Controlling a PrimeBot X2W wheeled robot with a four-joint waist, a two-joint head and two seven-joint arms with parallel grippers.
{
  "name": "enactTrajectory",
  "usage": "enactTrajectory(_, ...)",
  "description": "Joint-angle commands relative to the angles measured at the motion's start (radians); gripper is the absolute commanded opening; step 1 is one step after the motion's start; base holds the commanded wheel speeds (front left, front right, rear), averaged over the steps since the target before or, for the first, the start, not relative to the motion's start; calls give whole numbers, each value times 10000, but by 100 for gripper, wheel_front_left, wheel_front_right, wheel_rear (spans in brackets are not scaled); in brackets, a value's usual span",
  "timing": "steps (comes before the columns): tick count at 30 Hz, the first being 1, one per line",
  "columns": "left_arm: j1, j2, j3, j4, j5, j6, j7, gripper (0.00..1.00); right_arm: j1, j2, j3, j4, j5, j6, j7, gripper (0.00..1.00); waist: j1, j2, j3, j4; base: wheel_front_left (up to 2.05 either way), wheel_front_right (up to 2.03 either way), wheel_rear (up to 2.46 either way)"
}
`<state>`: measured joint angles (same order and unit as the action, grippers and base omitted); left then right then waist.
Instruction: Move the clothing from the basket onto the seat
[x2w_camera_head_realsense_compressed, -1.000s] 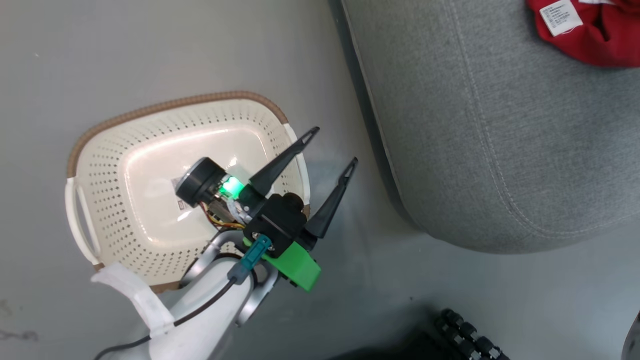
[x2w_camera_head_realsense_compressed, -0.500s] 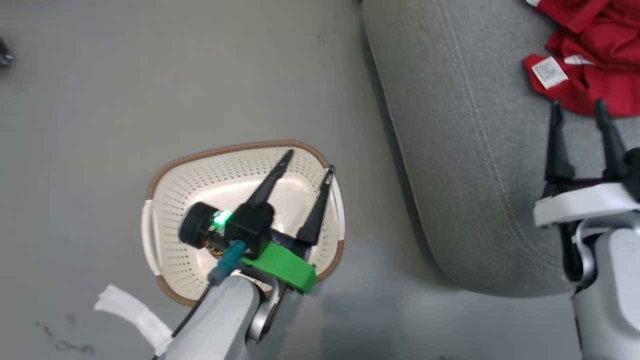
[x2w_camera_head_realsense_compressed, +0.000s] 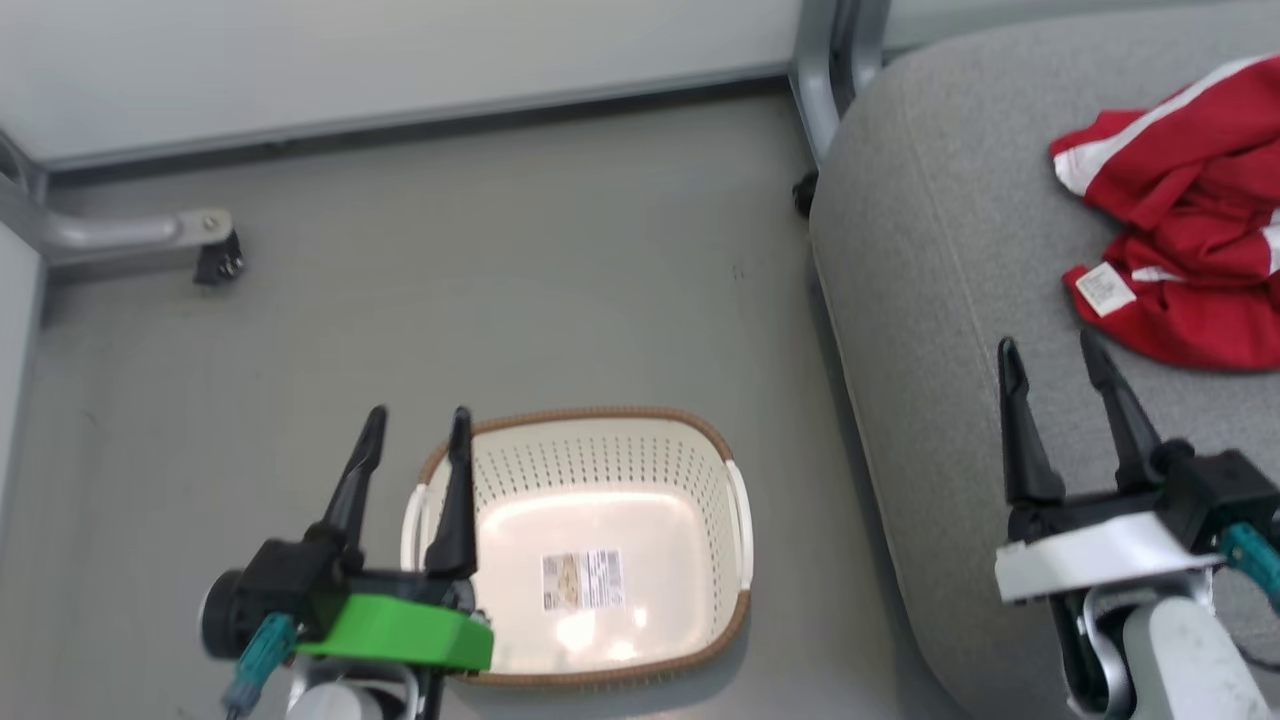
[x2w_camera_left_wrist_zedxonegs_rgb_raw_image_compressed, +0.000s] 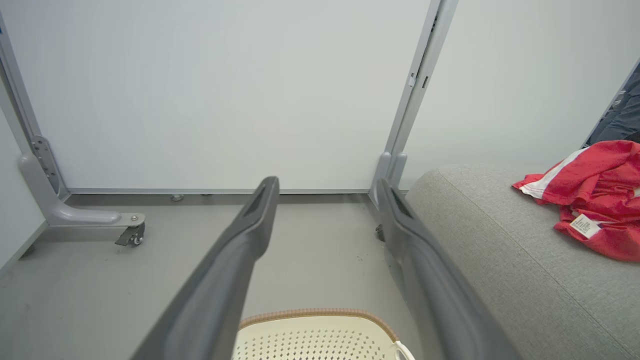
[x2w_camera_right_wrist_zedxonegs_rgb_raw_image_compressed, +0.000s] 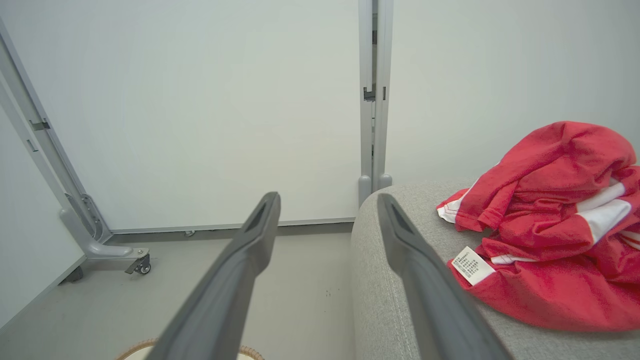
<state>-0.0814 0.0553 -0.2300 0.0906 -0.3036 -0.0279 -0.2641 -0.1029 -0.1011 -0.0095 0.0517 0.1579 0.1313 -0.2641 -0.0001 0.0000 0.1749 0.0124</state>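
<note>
left pincer (x2w_camera_head_realsense_compressed: 419, 412) by the basket (x2w_camera_head_realsense_compressed: 600, 455) and right pincer (x2w_camera_head_realsense_compressed: 1048, 341) over the seat (x2w_camera_head_realsense_compressed: 920, 300) gape wide, empty.

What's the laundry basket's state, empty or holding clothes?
Empty. The laundry basket has a bare floor with just a sticker; the red clothing lies on the grey seat.

Two tools: the left tool (x2w_camera_head_realsense_compressed: 419, 412) and the right tool (x2w_camera_head_realsense_compressed: 1048, 342), each with two dark fingers (x2w_camera_head_realsense_compressed: 1022, 440). One cream laundry basket (x2w_camera_head_realsense_compressed: 590, 418) just right of the left tool, with two side handles (x2w_camera_head_realsense_compressed: 741, 520) and one sticker (x2w_camera_head_realsense_compressed: 582, 580) inside. One grey seat cushion (x2w_camera_head_realsense_compressed: 920, 300) by the right tool. Beyond that tool is one heap of red clothing (x2w_camera_head_realsense_compressed: 1190, 250); the garments in it cannot be counted. It bears one white label (x2w_camera_head_realsense_compressed: 1101, 288).
</note>
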Motion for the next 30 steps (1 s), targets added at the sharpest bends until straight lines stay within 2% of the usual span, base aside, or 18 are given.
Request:
enactTrajectory(1, 374, -7, 245, -183, 224, 19, -1, 100, 377, 69, 71, -193, -52, -11, -4, 100, 1, 0, -1393, 440, 0, 0, 0)
enactTrajectory(5, 1082, -39, 660, -610, 601, -112, 0, 100, 998, 185, 305, -708, 157, -12, -4, 100, 1, 0, -1656, 279, 0, 0, 0)
enactTrajectory(12, 1828, -44, 881, -1098, 1054, -43, 0, 100, 1814, 192, 627, -1013, 71, -12, -4, 100, 1, 0, -1847, 157, 0, 0, 0)
enactTrajectory(21, 1809, -42, 802, -1056, 1274, -89, -1, 100, 2052, 230, 584, -944, -18, -11, -4, 100, 1, 0, -1720, 204, 0, 0, 0)
enactTrajectory(22, 1880, -52, 767, -1078, 1273, -73, -2, 0, 2017, 247, 577, -953, 52, 0, 0, 0, 1, 0, -1726, 198, 0, 0, 0)
enactTrajectory(26, 1964, -54, 695, -819, 1163, -69, 7, 0, 2058, 276, 603, -692, 197, 2, 10, 0, 1, 0, -1713, 199, 0, 0, 0)
enactTrajectory(30, 1896, 0, 783, -803, 294, -75, 148, 0, 1977, 245, 575, -600, 1065, 1, 164, 0, 1, 0, -1711, 189, 0, 0, 0)
